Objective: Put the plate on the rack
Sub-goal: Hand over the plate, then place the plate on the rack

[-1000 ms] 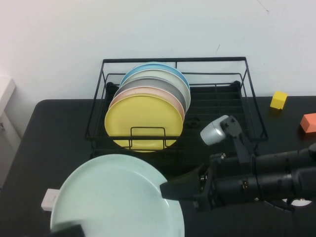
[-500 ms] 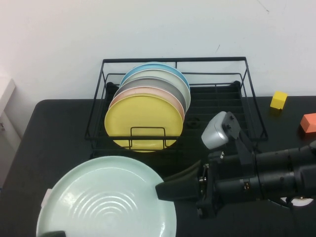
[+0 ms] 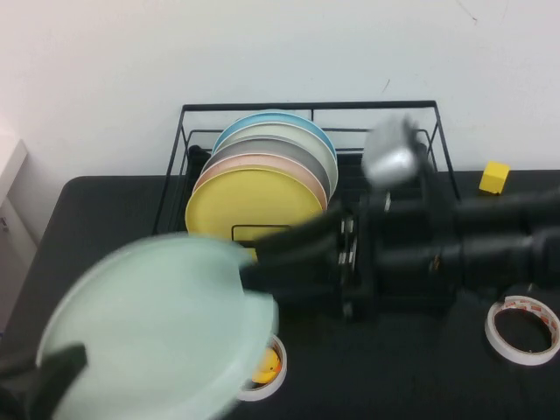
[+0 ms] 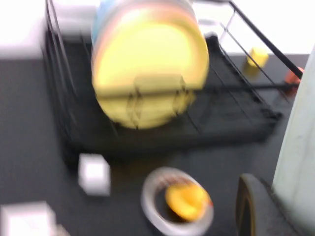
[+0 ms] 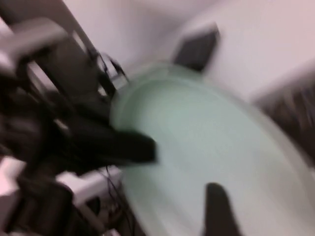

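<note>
Plate (image 3: 153, 328), lifted before rack (image 3: 437, 149), clamped at the rim by left gripper (image 3: 57, 367), right gripper (image 3: 258, 278) fingers still closing at the opposite rim.

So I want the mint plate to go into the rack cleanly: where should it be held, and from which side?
Probably by its thin raised rim, since the broad face offers nothing to pinch. The plate is lifted and tilted in front of the rack; the right gripper meets its right edge and the left gripper its near-left edge, so opposite rim grips from the sides suit it.
</note>
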You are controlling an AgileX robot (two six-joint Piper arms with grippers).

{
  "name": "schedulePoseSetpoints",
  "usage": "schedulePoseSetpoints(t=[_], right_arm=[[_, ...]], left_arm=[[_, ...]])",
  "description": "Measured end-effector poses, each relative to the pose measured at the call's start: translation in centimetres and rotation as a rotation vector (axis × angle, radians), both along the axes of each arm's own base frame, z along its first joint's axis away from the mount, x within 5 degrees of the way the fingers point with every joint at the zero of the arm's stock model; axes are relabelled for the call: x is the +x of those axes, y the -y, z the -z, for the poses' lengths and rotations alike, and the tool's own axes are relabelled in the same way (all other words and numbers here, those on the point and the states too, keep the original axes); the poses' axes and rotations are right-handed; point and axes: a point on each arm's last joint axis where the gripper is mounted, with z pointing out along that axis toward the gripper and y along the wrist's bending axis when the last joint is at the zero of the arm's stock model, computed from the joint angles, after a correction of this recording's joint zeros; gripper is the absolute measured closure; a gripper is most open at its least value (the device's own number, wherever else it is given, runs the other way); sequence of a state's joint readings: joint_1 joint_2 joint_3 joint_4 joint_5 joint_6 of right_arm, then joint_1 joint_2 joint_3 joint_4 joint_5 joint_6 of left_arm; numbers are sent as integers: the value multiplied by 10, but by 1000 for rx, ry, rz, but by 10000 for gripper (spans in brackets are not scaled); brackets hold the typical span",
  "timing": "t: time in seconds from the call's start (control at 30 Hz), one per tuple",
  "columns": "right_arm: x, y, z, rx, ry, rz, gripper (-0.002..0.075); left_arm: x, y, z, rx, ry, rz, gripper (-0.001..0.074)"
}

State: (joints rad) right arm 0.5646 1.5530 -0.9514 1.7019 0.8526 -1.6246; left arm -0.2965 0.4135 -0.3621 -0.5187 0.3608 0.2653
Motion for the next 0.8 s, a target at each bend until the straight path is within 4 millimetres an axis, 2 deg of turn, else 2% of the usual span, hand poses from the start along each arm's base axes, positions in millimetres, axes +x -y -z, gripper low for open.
schedulePoseSetpoints(t=[0.13,0.23,0.37,0.47,0.6,0.7,0.8], right_arm=[[-9,3,-50,85,152,-48,512],[-25,13,-83,60,315,-81,655],[-44,31,-104,-84,469,-65,713],[-58,50,-109,-245,545,-34,722],[-68,77,-102,-545,571,-10,726],[-71,96,-85,-754,512,44,727],[-74,110,-67,-879,458,96,727]], left_arm=[[5,-4,-11,149,205,-14,661],[8,-8,-20,181,311,-56,662],[10,-11,-28,209,401,-101,662],[13,-12,-34,224,427,-113,662],[23,-9,-45,233,430,-118,662],[35,-5,-55,244,403,-101,662],[52,5,-64,287,332,-41,662]])
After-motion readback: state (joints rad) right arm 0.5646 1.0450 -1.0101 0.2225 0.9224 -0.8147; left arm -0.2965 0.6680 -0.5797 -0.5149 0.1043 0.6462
